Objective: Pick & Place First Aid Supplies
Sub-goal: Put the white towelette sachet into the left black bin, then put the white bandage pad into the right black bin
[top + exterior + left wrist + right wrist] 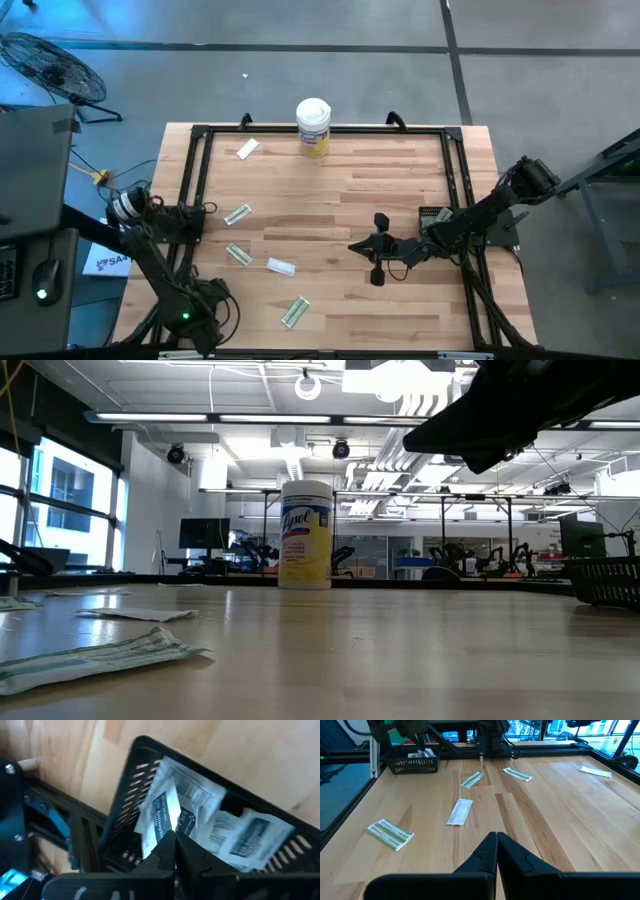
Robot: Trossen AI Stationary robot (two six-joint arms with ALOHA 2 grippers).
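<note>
Several flat packets lie on the wooden table: a white one (247,149) at the far left, pale-green ones (237,214) (238,253) (295,311) and a white one (281,266) at the middle left. My left gripper (175,837) is shut over a black basket (125,805) at the near left, which holds several white sachets (250,835). My right gripper (353,247) is shut and empty above the table's middle; in its wrist view (496,837) it points toward the packets (460,811) (390,834). My left gripper has its shut fingertips right in front of a white sachet (161,817) that stands tilted in the basket. I cannot tell whether they touch it.
A tall white canister with a yellow label (313,127) stands at the far edge and also shows in the low view (305,535). A second black basket (433,214) sits at the right by the right arm. A black frame (320,131) borders the table.
</note>
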